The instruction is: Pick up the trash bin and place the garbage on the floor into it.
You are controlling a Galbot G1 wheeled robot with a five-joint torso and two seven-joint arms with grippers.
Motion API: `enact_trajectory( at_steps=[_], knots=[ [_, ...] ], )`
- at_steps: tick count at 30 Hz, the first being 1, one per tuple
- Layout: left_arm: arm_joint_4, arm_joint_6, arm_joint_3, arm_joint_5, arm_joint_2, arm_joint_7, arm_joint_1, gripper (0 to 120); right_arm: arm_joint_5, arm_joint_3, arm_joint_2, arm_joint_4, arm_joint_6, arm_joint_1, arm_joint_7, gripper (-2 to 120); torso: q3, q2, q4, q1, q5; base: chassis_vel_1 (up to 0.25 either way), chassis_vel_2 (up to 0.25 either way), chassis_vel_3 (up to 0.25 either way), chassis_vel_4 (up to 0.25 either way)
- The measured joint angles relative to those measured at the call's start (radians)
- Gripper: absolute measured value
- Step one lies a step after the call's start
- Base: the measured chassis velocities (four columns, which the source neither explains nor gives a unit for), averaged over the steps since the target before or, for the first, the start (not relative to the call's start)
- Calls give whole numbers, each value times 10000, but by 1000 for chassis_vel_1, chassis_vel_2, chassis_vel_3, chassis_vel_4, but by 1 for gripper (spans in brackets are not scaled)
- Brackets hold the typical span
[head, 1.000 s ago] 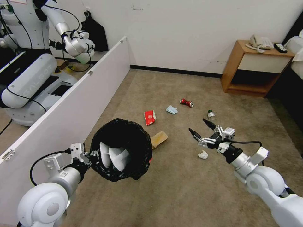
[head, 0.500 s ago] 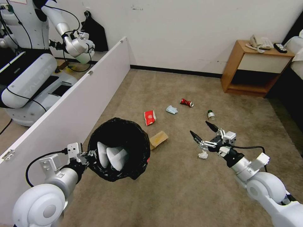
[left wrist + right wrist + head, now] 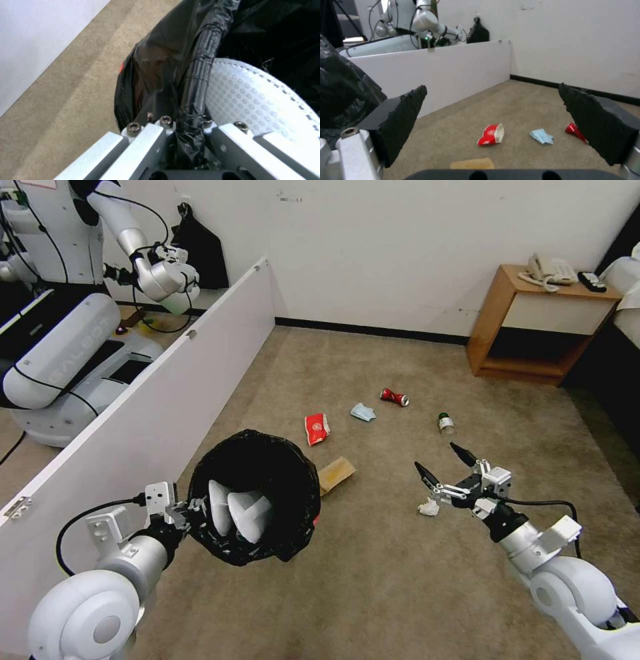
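Far left, behind the white partition (image 3: 167, 400): a second white robot (image 3: 67, 353), "GALBOT" legible in grey on its base cover. Not touching any task items.

Left gripper (image 3: 190, 511) sits low left and is clamped on the rim of the trash bin (image 3: 257, 493), held up off the floor (image 3: 373, 580) with its mouth tilted toward the camera. Left wrist view confirms it: the bag-wrapped rim (image 3: 196, 82) runs straight into the closed jaws. The black liner covers nearly all of the bin; a sliver of red shows at its right edge. Two white slippers (image 3: 240, 513) are inside, and the dotted sole of one (image 3: 253, 97) lies just beside the rim.

Floor litter, left to right:
- red paper carton (image 3: 317, 428), white print on it, too small to read
- brown cardboard piece (image 3: 335, 474), touching or partly tucked behind the bin's right edge
- light-blue face mask (image 3: 363, 412)
- crushed red can (image 3: 394, 397), no readable label
- white tissue wad (image 3: 428, 507)
- clear bottle (image 3: 445, 423) with a green cap, label text not readable

Right gripper (image 3: 445, 465) is wide open and empty, held high above the floor, well above the tissue wad, not touching it. In the right wrist view both black fingers (image 3: 403, 120) are spread far apart, with the carton (image 3: 491, 134), mask (image 3: 541, 136) and can (image 3: 574, 130) on the carpet between them.

Far right: wooden side table (image 3: 533, 323) against the wall with a white phone (image 3: 550, 269) and a dark remote (image 3: 592, 281) on top.
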Motion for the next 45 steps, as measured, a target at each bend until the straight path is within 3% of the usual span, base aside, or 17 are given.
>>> enact_trajectory(
  at_steps=[24, 39, 45],
  knots=[
    [362, -7, 186, -56, -85, 4, -267, 0, 437, -154, 44, -260, -614, 342, -626, 100, -1, 0, 0, -1, 0, 0, 0, 0, 0],
    [397, -33, 255, -139, 12, 41, -321, 0, 674, -520, 76, -450, -10, 507, -651, 100, 6, -1, 3, 2, 0, -167, 156, 173, -168],
    [368, -34, 285, -158, -11, 43, -309, 0, 690, -516, 79, -459, 38, 512, -651, 100, -1, 0, -1, 0, 0, -6, 19, 16, 3]
  ],
)
